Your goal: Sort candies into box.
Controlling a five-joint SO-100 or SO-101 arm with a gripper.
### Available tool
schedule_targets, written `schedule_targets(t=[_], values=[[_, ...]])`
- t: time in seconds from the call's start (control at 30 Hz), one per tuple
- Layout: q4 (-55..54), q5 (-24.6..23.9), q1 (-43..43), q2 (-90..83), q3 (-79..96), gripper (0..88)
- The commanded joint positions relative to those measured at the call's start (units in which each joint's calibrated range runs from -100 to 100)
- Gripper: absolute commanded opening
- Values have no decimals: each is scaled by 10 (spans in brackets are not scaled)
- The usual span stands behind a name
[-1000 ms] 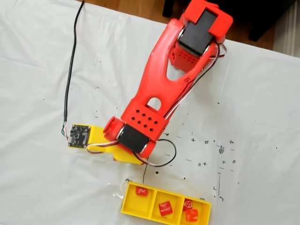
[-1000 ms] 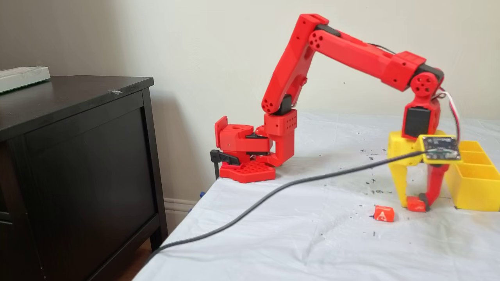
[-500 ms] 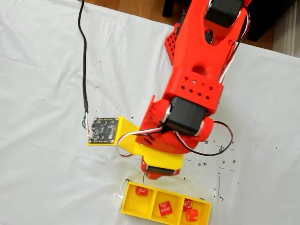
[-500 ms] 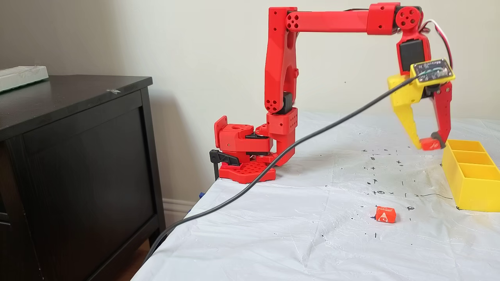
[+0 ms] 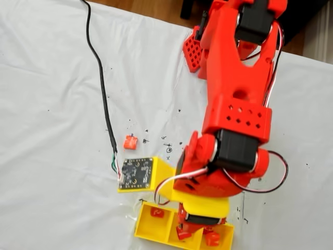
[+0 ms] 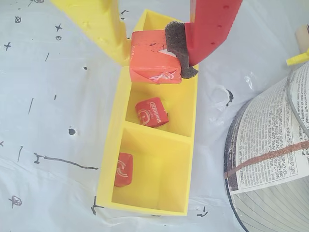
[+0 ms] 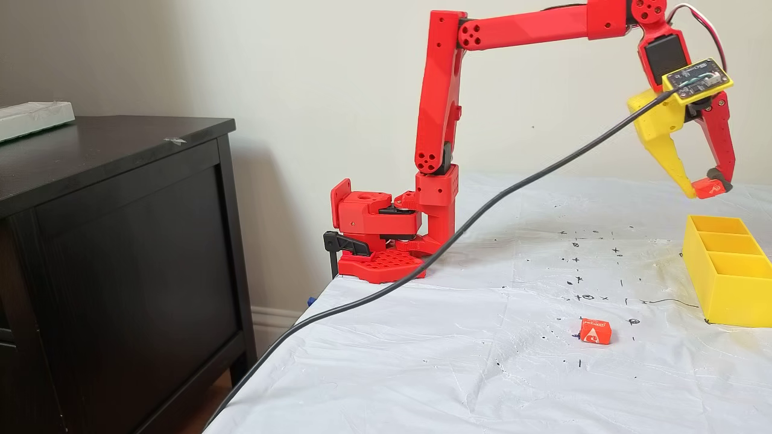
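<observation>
Candy (image 6: 153, 62) sits clamped in my gripper (image 6: 155, 57), pinched between the yellow finger (image 6: 99, 26) and the dark pad (image 6: 177, 46) on my red finger, near the top centre of the wrist view. Below it in that view lies the box (image 6: 110, 159), running from the upper middle down to the lower middle of the frame. One candy (image 6: 151, 112) lies in the middle compartment, and another (image 6: 123, 169) leans against the left wall of the compartment nearest the bottom edge.

In a fixed view taken from the side, my gripper (image 7: 707, 188) hangs at the upper right, well above the box (image 7: 730, 295), which rests on the white sheet (image 7: 422, 361) at the right edge. A loose candy (image 7: 595, 331) lies on the sheet, lower centre-right, apart from the box. A black cable (image 7: 458, 232) slopes from my wrist down to the lower left.

In a fixed view from above, my arm (image 5: 237, 104) reaches from the top down over the box (image 5: 148, 226) at the bottom centre, covering much of it. A candy (image 5: 156, 212) shows in its left compartment, and the loose one (image 5: 129, 141) lies mid-frame, left of my arm.
</observation>
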Motion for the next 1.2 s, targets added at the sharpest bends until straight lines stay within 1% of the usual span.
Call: schedule_targets(t=[0.0,0.17,0.6,0.93,0.97,1.0,1.03,1.1,1.17], values=[[-5,-1,-20,31,-112,2],[-2,-5,-20,88,-175,2],[16,-5,-29,117,-178,2],[4,-8,-29,118,-167,2],[3,-8,-30,119,-167,11],[3,-7,-30,121,-168,39],[3,-6,-30,122,-168,140],[3,-6,-30,122,-168,213],[7,-6,-30,121,-167,311]])
